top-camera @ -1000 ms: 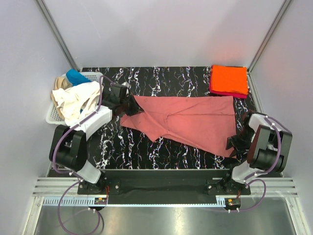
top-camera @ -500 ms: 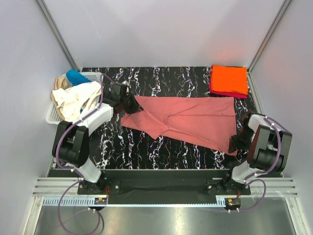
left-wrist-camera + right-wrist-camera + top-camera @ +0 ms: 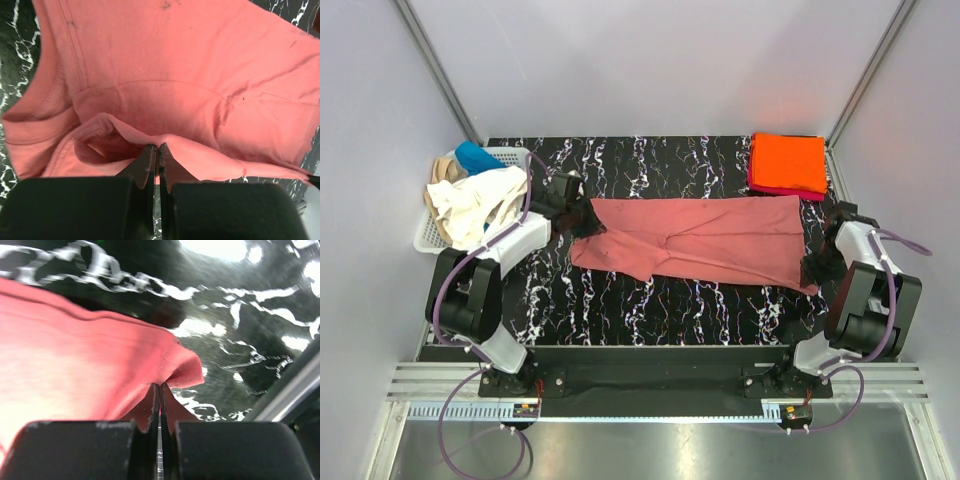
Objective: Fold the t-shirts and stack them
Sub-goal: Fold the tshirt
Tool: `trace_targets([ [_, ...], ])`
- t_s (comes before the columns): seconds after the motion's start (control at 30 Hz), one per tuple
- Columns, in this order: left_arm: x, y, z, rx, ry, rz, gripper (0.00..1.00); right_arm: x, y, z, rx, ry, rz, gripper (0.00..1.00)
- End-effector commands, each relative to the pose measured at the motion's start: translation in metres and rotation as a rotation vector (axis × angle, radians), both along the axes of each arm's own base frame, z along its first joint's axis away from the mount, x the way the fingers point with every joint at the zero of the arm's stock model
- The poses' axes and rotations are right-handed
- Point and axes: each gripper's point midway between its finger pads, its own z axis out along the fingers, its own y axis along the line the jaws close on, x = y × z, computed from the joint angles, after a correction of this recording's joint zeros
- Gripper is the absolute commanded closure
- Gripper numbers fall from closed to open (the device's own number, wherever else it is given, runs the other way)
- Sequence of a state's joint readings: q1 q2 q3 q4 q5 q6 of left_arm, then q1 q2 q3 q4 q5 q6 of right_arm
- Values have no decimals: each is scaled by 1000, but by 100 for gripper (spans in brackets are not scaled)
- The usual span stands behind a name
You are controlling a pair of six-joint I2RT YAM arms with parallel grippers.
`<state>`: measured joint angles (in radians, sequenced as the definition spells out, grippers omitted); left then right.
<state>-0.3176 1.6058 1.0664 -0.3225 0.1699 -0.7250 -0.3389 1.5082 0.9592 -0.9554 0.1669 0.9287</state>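
1. Where the left fingers stand pressed together, they pinch a raised ridge of the salmon-pink t-shirt just beside its collar. The right fingers are likewise closed, on a corner of the cloth at the opposite end.
2. Position: the salmon-pink t-shirt lies stretched across the middle of the worktop, held at both ends.
3. Risk: each grip takes only a thin ridge of cloth. A pull outward could slide the fabric free and drop that end.
4. Risk: the left grip appears to gather doubled layers near the neckline. A fold started from here may come out skewed or creased.
5. Risk: the right fingers work close to the worktop's right edge and near the folded stack. A wide swing could nudge the stack or drag cloth over the edge.
6. Count:
   - spread tees: one, salmon-pink;
   - folded tees: two, the orange t-shirt on the magenta t-shirt;
   - unfolded tees at the basket: three visible, namely the cream-white t-shirt, the tan t-shirt and the blue t-shirt;
   - baskets: one.
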Motion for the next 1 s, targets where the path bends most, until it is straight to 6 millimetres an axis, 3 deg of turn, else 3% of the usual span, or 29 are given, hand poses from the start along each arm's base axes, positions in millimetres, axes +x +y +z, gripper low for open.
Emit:
trace_targets([
  [0.0,24,13,18,57,-75,35,100,28,-18,13,-66,-57,67,100],
  [0.33,30,39,1,145,-21,76,100,63,-36,18,-138,-47,149,100],
  [0.53,32,43,-5,202,-6,58,100,94,-26,25,-186,-46,223,100],
  [0.67,31,52,-6,253,8,64,100,100,-28,17,-189,21,244,100],
  [0.77,33,51,-7,259,13,55,100,110,-35,17,-208,46,263,94],
  [0.87,37,49,-7,266,21,36,100,125,-42,33,-241,19,275,86],
  [0.97,38,50,-8,281,30,26,100,125,-44,53,-265,-6,248,79],
])
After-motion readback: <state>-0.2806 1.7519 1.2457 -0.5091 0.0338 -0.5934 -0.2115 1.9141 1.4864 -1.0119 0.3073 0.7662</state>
